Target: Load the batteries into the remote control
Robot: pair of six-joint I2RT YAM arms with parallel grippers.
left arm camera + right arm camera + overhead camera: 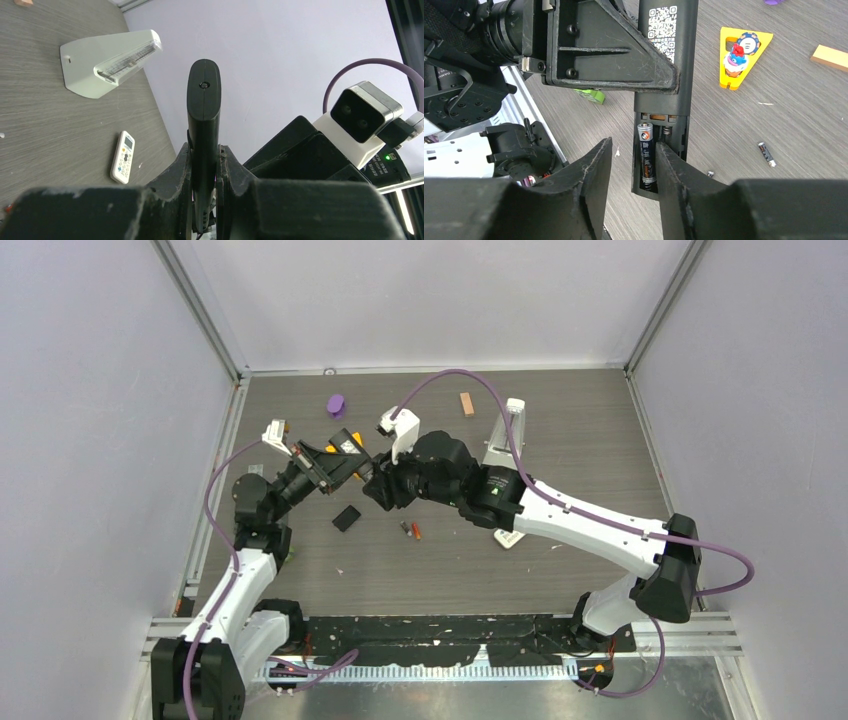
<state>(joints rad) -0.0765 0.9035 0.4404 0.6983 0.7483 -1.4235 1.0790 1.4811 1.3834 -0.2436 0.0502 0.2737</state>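
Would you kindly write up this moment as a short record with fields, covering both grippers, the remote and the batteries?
Left gripper: shut on the black remote, clamped between its fingers
Right gripper: open, fingers at the remote's open end
Battery compartment: uncovered; seated battery in one slot; bare spring showing in the other
Loose on table: dark battery beside red-orange battery
Flat black piece: on the table near them, possibly the cover

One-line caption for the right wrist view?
Left tool clamps the black remote; one battery sits in its open compartment beside a bare spring, right tool open above.
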